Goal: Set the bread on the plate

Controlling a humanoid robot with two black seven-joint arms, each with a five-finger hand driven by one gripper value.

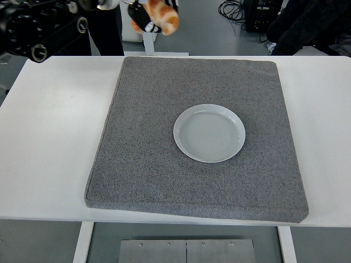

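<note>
Left hand (143, 13) at top edge, fingers (138, 21) curled around bread (162, 15); plate (209, 133) bare on mat (142, 153).

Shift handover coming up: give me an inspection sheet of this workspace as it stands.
Surface: white table with a grey mat on it.
Job's things: bread held high at the picture's top; plate bare, on the mat.
Clutter: nothing seen.
Grippers: left hand grasps the bread; right arm out of view.
Cables: black cables on the floor beyond the table.
Surroundings: grey floor, dark equipment behind.
</note>
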